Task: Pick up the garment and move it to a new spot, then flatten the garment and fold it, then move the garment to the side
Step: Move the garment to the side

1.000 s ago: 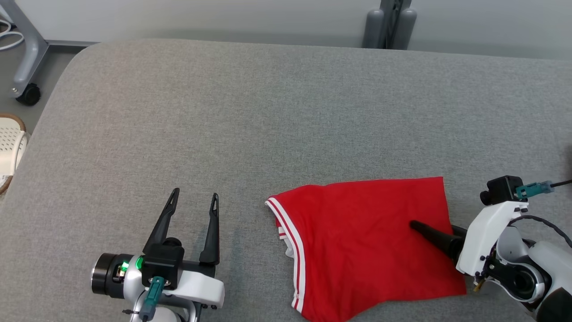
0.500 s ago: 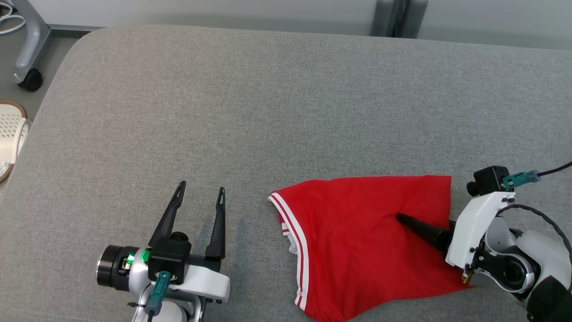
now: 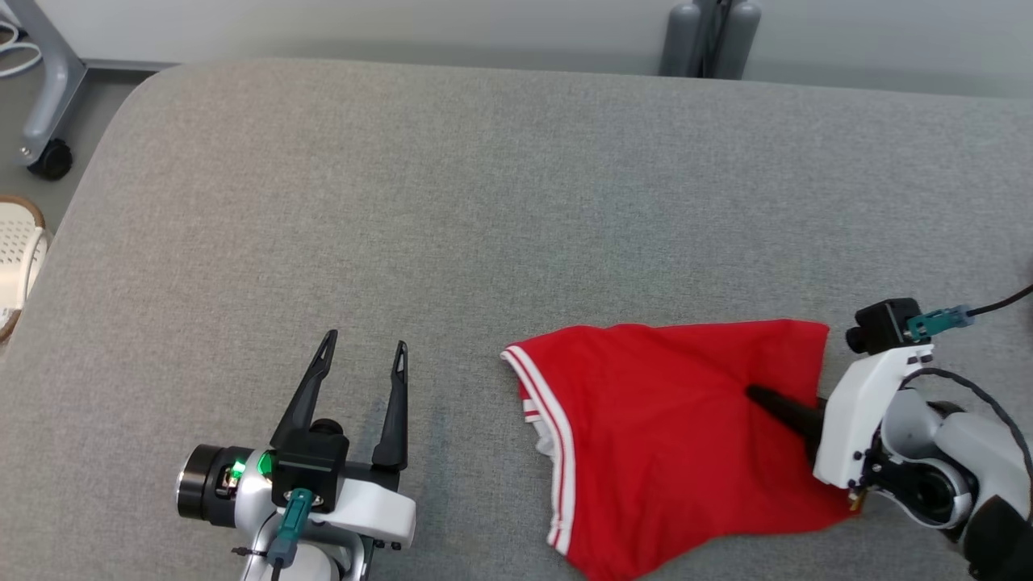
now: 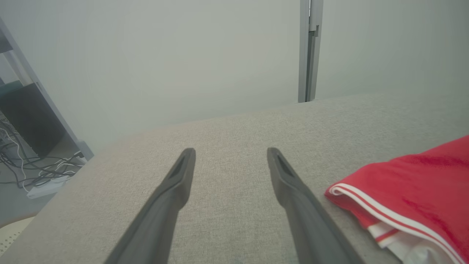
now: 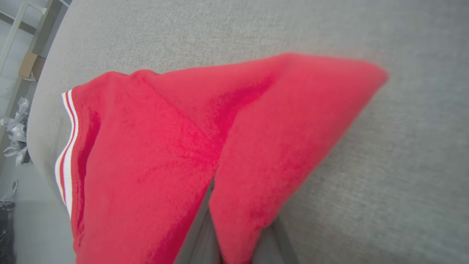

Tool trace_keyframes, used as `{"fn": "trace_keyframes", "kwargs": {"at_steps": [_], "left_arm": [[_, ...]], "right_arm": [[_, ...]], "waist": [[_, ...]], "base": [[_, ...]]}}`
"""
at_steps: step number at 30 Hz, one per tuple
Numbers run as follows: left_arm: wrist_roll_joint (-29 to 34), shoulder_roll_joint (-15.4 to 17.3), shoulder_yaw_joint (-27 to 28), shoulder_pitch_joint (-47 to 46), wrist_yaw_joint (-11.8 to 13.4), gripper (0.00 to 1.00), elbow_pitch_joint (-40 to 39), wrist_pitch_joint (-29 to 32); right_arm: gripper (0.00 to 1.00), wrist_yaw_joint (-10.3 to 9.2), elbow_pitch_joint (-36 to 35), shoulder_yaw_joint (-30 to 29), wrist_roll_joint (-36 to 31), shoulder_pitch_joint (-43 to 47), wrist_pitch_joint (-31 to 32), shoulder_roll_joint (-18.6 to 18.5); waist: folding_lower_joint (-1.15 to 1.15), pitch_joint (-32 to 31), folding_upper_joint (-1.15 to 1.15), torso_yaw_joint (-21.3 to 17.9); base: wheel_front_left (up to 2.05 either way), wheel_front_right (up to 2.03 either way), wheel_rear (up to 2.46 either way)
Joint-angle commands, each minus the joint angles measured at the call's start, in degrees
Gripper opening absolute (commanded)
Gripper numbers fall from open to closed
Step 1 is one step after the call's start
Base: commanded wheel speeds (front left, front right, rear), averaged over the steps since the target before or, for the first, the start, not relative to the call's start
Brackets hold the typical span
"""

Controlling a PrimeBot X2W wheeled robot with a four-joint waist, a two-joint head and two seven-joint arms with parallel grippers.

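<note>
The garment (image 3: 646, 452) is a red piece with white-striped trim, lying loosely folded on the grey padded surface (image 3: 403, 202) at the near right. My right gripper (image 3: 759, 395) reaches in from the right. Its upper finger lies on top of the cloth, and the right edge of the garment (image 5: 165, 146) is pinched between its fingers (image 5: 196, 238), so it is shut on it. My left gripper (image 3: 365, 343) rests open at the near left with nothing between its fingers. It is a short way left of the striped hem (image 4: 414, 183).
The padded surface's rounded left corner drops to the floor, where a white basket (image 3: 16, 266) and a wheeled stand leg (image 3: 48, 157) sit. A grey post (image 3: 710, 36) rises behind the far edge. Cables and a power strip (image 4: 44, 187) lie on the floor to the left.
The right gripper has shut on the garment's right edge. The cloth has bunched toward it and the striped hem has slid a little to the right. The left gripper stays put.
</note>
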Motion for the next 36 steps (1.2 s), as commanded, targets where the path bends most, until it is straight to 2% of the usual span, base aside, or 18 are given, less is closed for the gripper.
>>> {"fn": "trace_keyframes", "kwargs": {"at_steps": [1, 4, 11, 22, 36], "left_arm": [[0.07, 0.24, 0.23, 0.28, 0.26, 1.00, 0.14, -0.23], [-0.26, 0.24, 0.21, 0.94, 0.23, 1.00, 0.39, -0.23], [-1.56, 0.24, -0.51, 2.17, 0.67, 1.00, 0.24, -0.23], [-2.24, 0.23, -0.51, 2.80, 1.18, 1.00, 0.06, -0.23], [-1.19, 0.22, 0.57, 1.18, 0.49, 1.00, 0.36, -0.23]], "right_arm": [[0.00, -0.13, 0.56, 0.33, -0.54, -0.76, -0.70, -1.34], [0.00, -0.12, 1.00, 2.06, -1.83, -2.59, -1.38, -3.02], [0.00, -0.07, 2.74, 6.11, -5.53, -7.23, -0.92, -9.67], [0.00, -0.07, 6.03, 8.05, -8.36, -13.71, 2.05, -20.14], [0.00, -0.08, 13.92, 8.92, -15.30, -18.48, 3.04, -25.67]], "waist": [[0.00, -0.61, 0.00, -0.49], [0.00, -1.71, 0.00, -1.13], [0.00, -3.65, 0.00, -1.98], [0.00, -3.05, 0.00, -2.37], [0.00, -0.49, 0.00, -3.29]], "base": [[0.00, 0.00, 0.00], [0.00, 0.00, 0.00], [0.00, 0.00, 0.00], [0.00, 0.00, 0.00], [0.00, 0.00, 0.00]]}}
